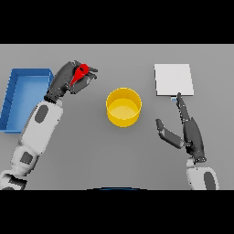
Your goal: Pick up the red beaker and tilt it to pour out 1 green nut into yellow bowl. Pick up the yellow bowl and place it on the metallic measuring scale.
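Right hand sits nearest, lower right over the counter, holding nothing. Fingers straight & stretched out, tips reaching up to the near edge of the metallic scale; thumb spread off to the left. Can't tell if the tips actually touch the scale or just hover by it.

Scale = flat pale square plate, upper right, bare on top.

Yellow bowl upright at center, between both hands, well apart from each. Interior looks plain yellow; can't make out a nut in it from this angle.

Left hand upper left, fingers curled round the red beaker, pinching it. Beaker mostly hidden by the fingers, only a red patch shows, so tilt is hard to read; prob leaning toward the bowl side. It's left of the bowl, not above it.

Blue bin at far left edge, just beside the left forearm.
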Motion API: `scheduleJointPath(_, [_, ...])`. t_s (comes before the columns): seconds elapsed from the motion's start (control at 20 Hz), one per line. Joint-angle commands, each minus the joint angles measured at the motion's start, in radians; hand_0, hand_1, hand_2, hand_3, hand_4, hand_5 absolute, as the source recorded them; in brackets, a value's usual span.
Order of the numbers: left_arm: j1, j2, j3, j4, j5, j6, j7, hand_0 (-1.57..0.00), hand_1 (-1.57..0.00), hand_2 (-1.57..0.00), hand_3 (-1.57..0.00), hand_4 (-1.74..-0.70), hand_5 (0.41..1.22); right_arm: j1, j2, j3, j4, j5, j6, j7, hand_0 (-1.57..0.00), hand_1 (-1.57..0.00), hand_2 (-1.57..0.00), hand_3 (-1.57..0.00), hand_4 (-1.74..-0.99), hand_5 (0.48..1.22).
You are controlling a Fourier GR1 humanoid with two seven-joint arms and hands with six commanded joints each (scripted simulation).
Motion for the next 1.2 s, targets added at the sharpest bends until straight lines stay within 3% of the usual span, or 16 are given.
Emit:
scheduleJointPath(0.0, [-0.012,0.015,-0.034,-0.004,-0.035,-0.008,0.025,-1.57,-1.57,-1.57,-1.57,-1.74,1.125,0.010,0.001,0.002,-0.016,-0.003,0.002,-0.002,0.00,0.00,0.00,0.00,-1.186,0.660])
scheduleJointPath(0.1, [-0.053,0.022,-0.108,-0.008,-0.099,-0.024,0.079,-1.57,-1.57,-1.57,-1.57,-1.74,1.129,0.000,-0.003,-0.003,-0.015,-0.013,0.011,0.025,0.00,0.00,0.00,0.00,-1.178,0.663])
scheduleJointPath(0.4, [-0.169,0.079,-0.313,0.034,-0.309,-0.082,0.145,-1.57,-1.57,-1.57,-1.57,-1.74,1.183,0.004,0.005,0.002,-0.024,-0.022,0.018,0.026,0.00,0.00,0.00,0.00,-1.183,0.673])
scheduleJointPath(0.5, [-0.201,0.093,-0.377,0.043,-0.363,-0.124,0.153,-1.57,-1.57,-1.57,-1.57,-1.74,1.197,0.006,0.010,0.004,-0.020,-0.018,0.013,0.027,0.00,0.00,0.00,0.00,-1.187,0.676])
scheduleJointPath(0.55, [-0.226,0.092,-0.409,0.061,-0.391,-0.155,0.165,-1.57,-1.57,-1.57,-1.57,-1.69,1.202,0.007,0.012,0.003,-0.022,-0.019,0.011,0.026,0.00,0.00,0.00,0.00,-1.191,0.675])
scheduleJointPath(0.6, [-0.246,0.097,-0.438,0.070,-0.417,-0.177,0.172,-1.57,-1.57,-1.57,-1.49,-1.70,1.205,0.007,0.018,0.004,-0.020,-0.026,0.014,0.030,0.00,0.00,0.00,0.00,-1.190,0.675])
scheduleJointPath(0.9, [-0.392,0.108,-0.598,0.159,-0.542,-0.283,0.101,-1.57,-1.57,-1.57,-1.29,-1.72,1.217,0.023,0.043,-0.001,-0.019,-0.060,0.018,0.033,0.00,0.00,0.00,0.00,-1.206,0.639])
scheduleJointPath(0.95, [-0.408,0.116,-0.623,0.162,-0.556,-0.302,0.079,-1.57,-1.57,-1.57,-1.35,-1.72,1.218,0.008,0.043,-0.011,-0.001,-0.068,0.018,0.047,0.00,0.00,0.00,0.00,-1.212,0.631])
scheduleJointPath(1.15, [-0.458,0.103,-0.713,0.184,-0.622,-0.314,0.025,-1.57,-1.57,-1.57,-1.48,-1.73,1.220,0.025,0.040,-0.004,-0.004,-0.027,-0.010,0.008,0.00,0.00,0.00,0.00,-1.214,0.600])
